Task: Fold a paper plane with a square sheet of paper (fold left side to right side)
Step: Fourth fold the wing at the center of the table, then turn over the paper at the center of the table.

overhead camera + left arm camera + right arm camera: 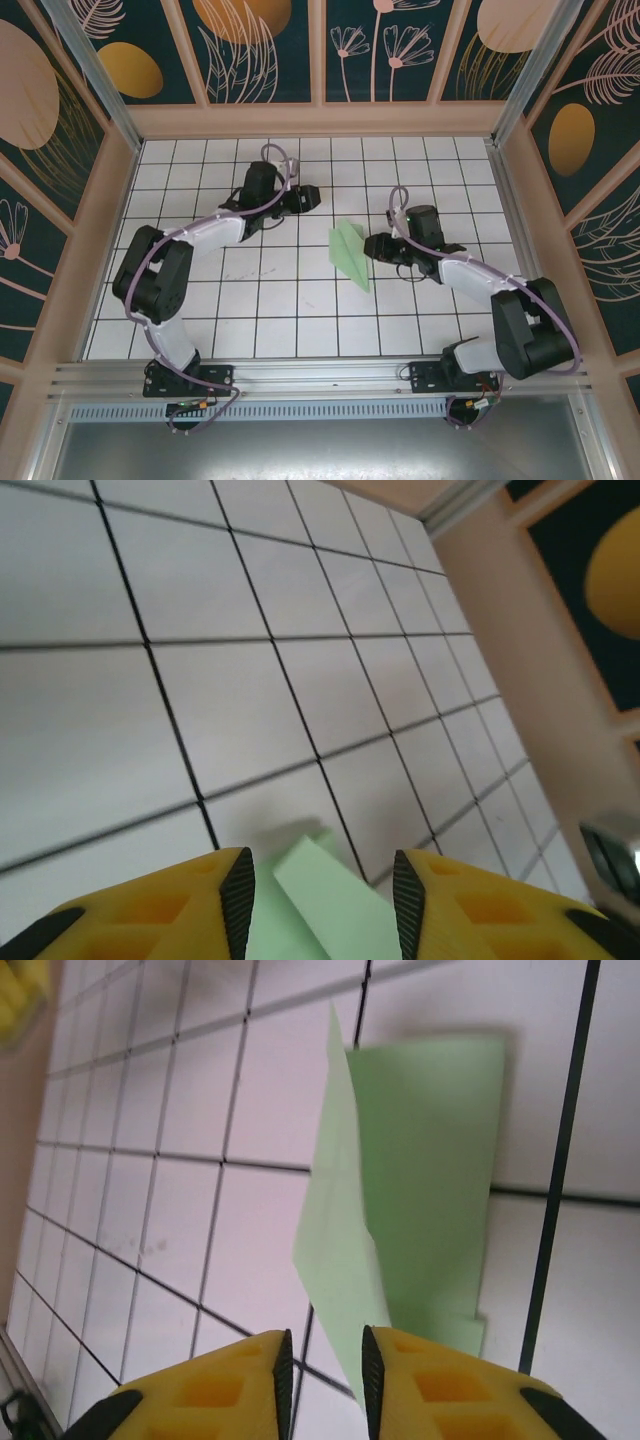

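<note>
Since the plane [350,255] already lies as a narrow creased dart on the table [230,300], between my two arms, I judge the step in hand to be letting go and drawing clear without spoiling the folds. My right pincer [376,246] sits just beside the plane's right edge. In its wrist view the jaws stand a little apart, with tile showing through the gap, and a raised flap runs down to the inner face of one finger [440,1400]. As far as I can judge, it clamps nothing. My left pincer [306,197] is farther out and to the left, apart from the plane, with its jaws open and a strip of green seen between them in its wrist view.

To do this well, I would widen the right jaws before moving. Then I would back off along the line of the fingers rather than sideways, so the flap isn't dragged or bent. The left should lift away from the paper. If the centre crease looks springy, a flat press along it would help.

I can read no brand, label or writing; the walls [260,50] carry leaf and flower patterns.
</note>
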Motion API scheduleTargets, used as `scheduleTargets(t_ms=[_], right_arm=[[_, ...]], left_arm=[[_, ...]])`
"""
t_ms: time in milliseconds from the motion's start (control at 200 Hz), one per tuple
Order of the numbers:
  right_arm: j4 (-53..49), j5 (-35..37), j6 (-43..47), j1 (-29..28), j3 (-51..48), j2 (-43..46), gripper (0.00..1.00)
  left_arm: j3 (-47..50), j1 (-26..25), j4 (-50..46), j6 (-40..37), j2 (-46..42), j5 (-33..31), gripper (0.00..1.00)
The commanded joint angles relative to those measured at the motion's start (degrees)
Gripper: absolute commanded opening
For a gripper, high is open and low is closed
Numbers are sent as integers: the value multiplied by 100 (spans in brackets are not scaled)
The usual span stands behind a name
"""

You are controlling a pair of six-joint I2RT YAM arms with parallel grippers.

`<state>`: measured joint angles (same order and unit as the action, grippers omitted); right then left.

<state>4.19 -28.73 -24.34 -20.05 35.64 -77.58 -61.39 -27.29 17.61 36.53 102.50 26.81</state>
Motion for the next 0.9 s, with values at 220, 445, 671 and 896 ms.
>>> scheduleTargets(t_ms=[220,445,671,896], right_arm=[[418,508,-433,6,-180,629,41],[94,718,-475,5,-447,1415,48],[-315,696,-458,20,-454,2005,55],[-351,-6,-584,328,-475,2239,66]], left_arm=[[806,-656,1571,1169,697,1016,48],[395,-827,1803,1365,1286,1108,48],[-41,-897,1824,1491,1841,1237,49],[-431,-904,1844,1499,2223,1317,43]])
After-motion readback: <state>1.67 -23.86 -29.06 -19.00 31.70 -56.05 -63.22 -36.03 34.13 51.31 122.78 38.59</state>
